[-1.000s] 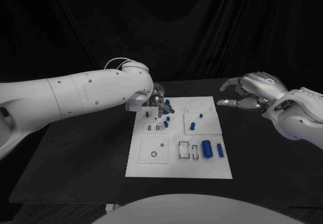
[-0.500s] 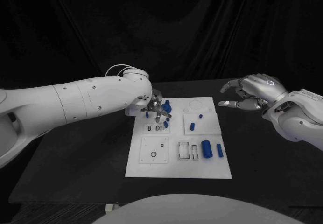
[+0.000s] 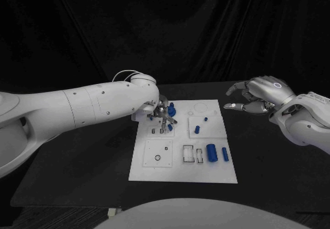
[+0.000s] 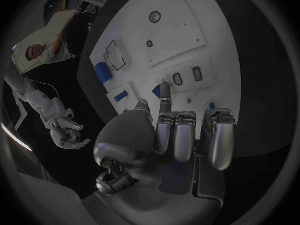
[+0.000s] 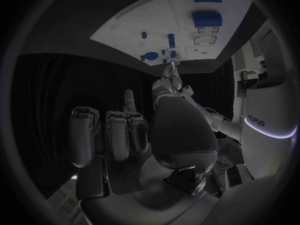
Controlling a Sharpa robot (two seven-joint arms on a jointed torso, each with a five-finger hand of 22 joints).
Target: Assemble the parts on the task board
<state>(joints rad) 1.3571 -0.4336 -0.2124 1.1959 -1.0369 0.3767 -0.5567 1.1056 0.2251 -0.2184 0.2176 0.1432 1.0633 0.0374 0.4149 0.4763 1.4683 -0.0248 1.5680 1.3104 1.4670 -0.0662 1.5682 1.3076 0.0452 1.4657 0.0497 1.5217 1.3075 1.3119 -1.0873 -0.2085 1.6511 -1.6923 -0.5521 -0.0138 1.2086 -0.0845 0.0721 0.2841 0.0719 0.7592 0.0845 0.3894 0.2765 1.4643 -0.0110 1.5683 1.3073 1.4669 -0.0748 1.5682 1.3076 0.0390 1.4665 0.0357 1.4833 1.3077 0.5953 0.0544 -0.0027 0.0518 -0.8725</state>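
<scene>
The left hand (image 3: 161, 112) hangs over the board's (image 3: 158, 167) 11 o'clock corner, fingers down among small blue parts (image 3: 170, 110); whether it grips one I cannot tell. The right hand (image 3: 256, 95) hovers past the board's 2 o'clock edge, empty, fingers apart.

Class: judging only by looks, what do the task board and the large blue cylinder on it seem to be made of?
Task board: probably matte white plastic, flat with crisp dark cut-outs and no glare. Large blue cylinder: likely smooth plastic, evenly coloured with a soft sheen. Neither material is certain.
</scene>
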